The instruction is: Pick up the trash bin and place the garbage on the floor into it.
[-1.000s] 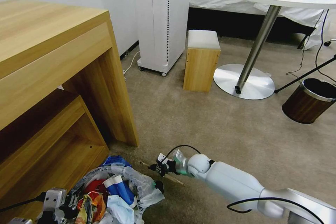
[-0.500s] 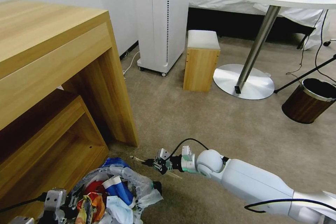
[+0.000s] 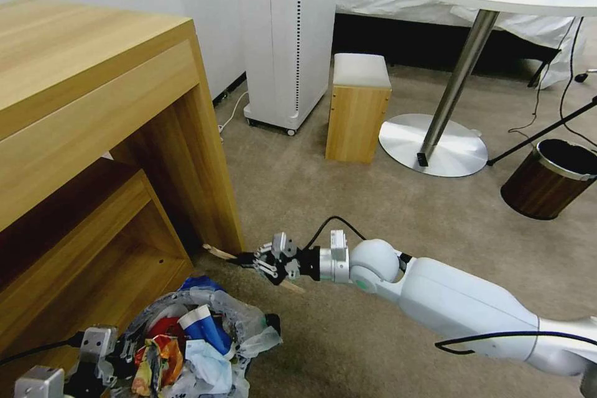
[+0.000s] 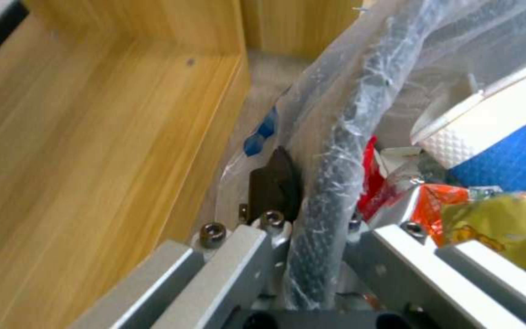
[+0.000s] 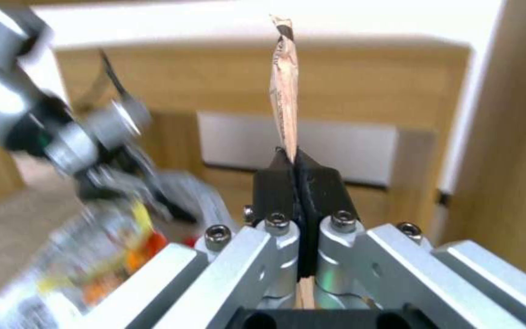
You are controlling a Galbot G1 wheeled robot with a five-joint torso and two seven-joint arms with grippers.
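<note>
Head view: your right hand [image 3: 249,259] pinches the thin wooden stick [image 3: 219,253] above the floor [image 3: 373,211], beside the wooden cabinet [image 3: 205,155], just beyond the trash bin [image 3: 205,348], presumably lifted for dropping in.

Left wrist view: your left hand [image 4: 312,228] clamps the bag-covered rim [image 4: 336,160], holding the bin to receive litter; wrappers [image 4: 433,205] lie inside.

Right wrist view: the fingers [image 5: 275,183] press together on the stick, which projects straight out.

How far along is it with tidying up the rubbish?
Mostly done: the bin, gripped at its rim by the left gripper, is full of wrappers. The right gripper holds a wooden stick beside the bin. The stick is not yet in it.
</note>
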